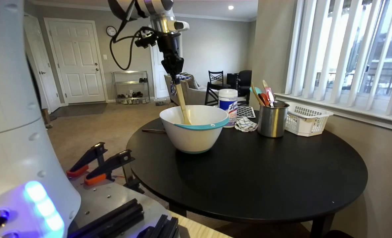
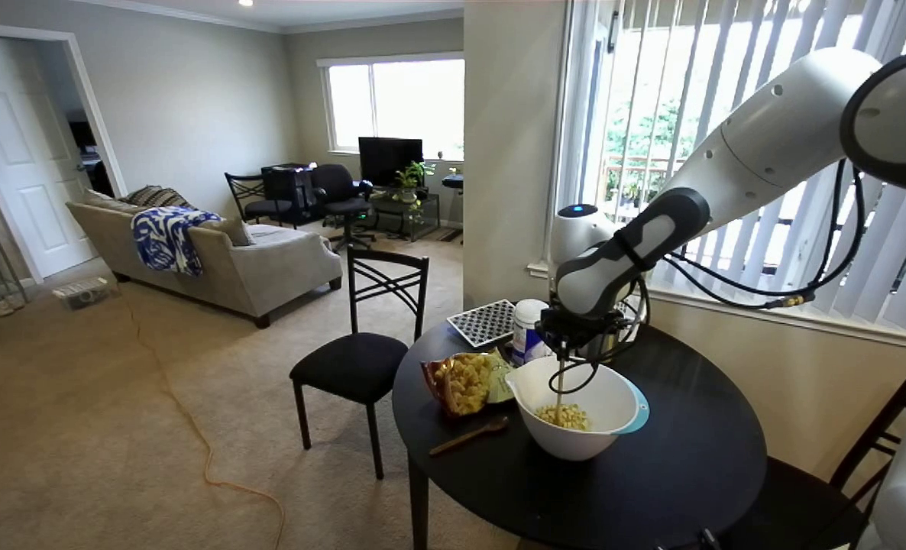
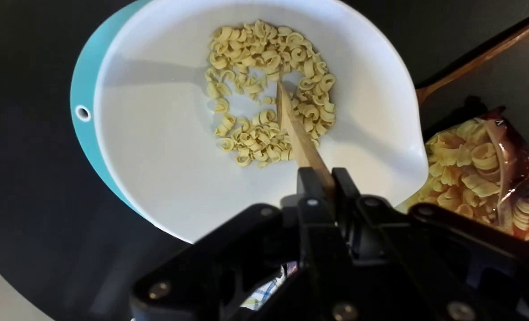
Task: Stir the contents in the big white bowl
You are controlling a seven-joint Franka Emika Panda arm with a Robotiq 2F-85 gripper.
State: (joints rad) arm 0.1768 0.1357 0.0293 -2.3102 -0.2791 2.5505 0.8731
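Gripper [image 3: 325, 180] clamps wooden utensil [image 3: 303, 141] btwn its jaws — tip sits amid pasta [image 3: 258, 138], btm of big white bowl [image 3: 157, 142]; spoon [image 2: 468, 438] + pasta bag [image 2: 464, 382] nearby on tbl [image 2: 697, 443].

White canister [image 1: 228, 108] — label apparently "Lysol"; pasta bag [image 3: 507, 169] — small print too blurred.

This is a home. A beige upholstered sofa [image 2: 260, 263] and silver metal shoe rack [image 1: 130, 83] show it.
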